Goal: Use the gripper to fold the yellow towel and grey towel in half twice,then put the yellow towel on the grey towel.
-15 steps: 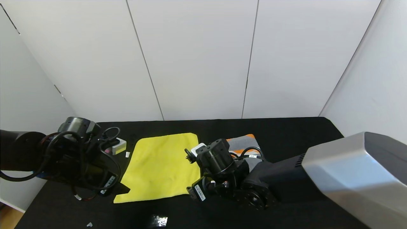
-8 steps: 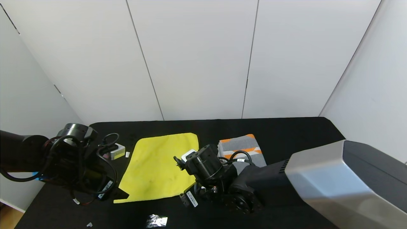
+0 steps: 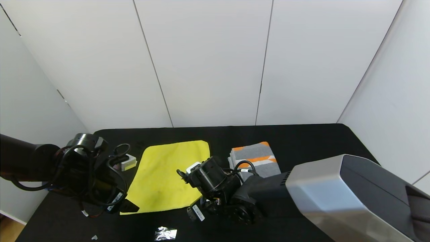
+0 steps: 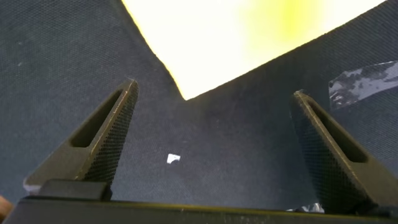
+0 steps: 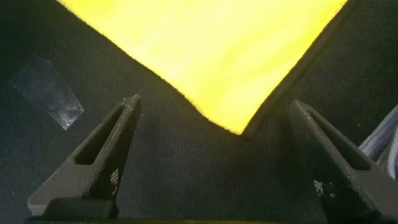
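Meanwhile, both arms hover low over the black tabletop [image 3: 302, 137], each above a near corner of the yellow towel [image 3: 168, 174], which lies spread flat. The left end effector [image 4: 214, 134] has its fingers spread wide and holds nothing, the towel's near left corner showing between them. The right end effector [image 5: 214, 137] is equally wide open and empty, framing the near right corner with its dark trim. Just beside the yellow towel, on its right, the grey towel [image 3: 255, 159] lies folded, orange and white bands showing. A scrap of clear film [image 3: 165, 232] lies on the tabletop's near edge.
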